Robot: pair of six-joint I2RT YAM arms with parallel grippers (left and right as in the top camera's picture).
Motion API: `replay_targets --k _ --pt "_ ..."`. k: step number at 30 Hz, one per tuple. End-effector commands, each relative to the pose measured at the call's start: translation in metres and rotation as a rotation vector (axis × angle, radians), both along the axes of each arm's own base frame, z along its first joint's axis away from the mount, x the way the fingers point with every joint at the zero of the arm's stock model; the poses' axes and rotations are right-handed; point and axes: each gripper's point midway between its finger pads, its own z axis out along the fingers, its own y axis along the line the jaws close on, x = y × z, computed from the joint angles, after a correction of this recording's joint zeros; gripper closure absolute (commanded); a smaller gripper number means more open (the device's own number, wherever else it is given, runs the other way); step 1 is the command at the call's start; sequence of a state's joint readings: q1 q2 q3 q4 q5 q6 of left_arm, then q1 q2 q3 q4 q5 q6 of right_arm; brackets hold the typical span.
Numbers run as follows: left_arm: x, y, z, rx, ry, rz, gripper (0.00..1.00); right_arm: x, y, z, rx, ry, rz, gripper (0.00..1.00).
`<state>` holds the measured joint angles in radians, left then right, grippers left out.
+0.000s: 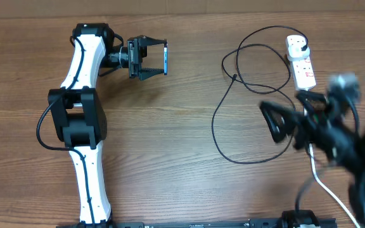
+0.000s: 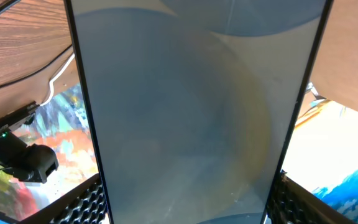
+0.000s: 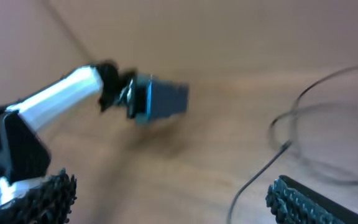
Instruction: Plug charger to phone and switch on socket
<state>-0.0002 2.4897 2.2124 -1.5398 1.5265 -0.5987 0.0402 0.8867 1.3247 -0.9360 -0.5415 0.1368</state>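
We held the phone [image 1: 165, 58] clamped in our left end effector [image 1: 151, 58] well left of the socket [image 1: 301, 63], and judged our empty, wide-open right end effector [image 1: 274, 120], just beside that socket, should pinch the charger [image 1: 213, 123] close behind its connector tip.

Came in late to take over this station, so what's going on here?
The left claw grips the phone on edge just left of the middle of the table. The right claw, open and blurred, hangs beside the socket. The charger lies looped on the table, its plug apparently in the socket, and it does not reach the phone.
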Motion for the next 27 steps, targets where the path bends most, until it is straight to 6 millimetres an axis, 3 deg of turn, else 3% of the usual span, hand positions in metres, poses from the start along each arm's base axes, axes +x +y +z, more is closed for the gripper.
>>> replay_targets --k 1,3,8,10,12,14,19,23,27 --pt "0.002 -0.006 0.013 -0.053 -0.036 0.001 0.3 -0.011 0.048 0.018 0.154 0.072 0.347 0.0" --pt "0.002 -0.006 0.013 -0.053 -0.037 0.0 0.3 -0.019 0.066 0.021 0.268 0.132 0.525 0.0" --pt "0.002 -0.006 0.013 -0.053 -0.037 0.0 0.3 0.014 0.074 -0.003 0.316 0.247 0.557 0.0" --pt "0.002 -0.006 0.013 -0.053 -0.037 -0.001 0.29 0.038 0.074 -0.03 0.245 0.328 0.41 0.0" --pt "0.002 -0.007 0.013 -0.052 -0.037 -0.002 0.3 0.07 0.058 -0.062 0.106 0.386 0.138 0.0" --pt "0.002 -0.007 0.013 -0.051 -0.037 -0.004 0.3 0.086 0.045 -0.077 0.024 0.411 -0.042 0.0" --pt "-0.002 -0.012 0.005 -0.003 -0.038 -0.027 0.3 0.1 0.081 -0.08 -0.055 0.41 -0.056 0.0" --pt "-0.009 -0.021 -0.008 0.068 -0.039 -0.066 0.31 0.12 0.09 -0.102 -0.196 0.39 -0.178 0.0" --pt "-0.017 -0.037 -0.017 0.12 -0.039 -0.116 0.31 0.129 0.106 -0.112 -0.197 0.387 -0.274 0.0"
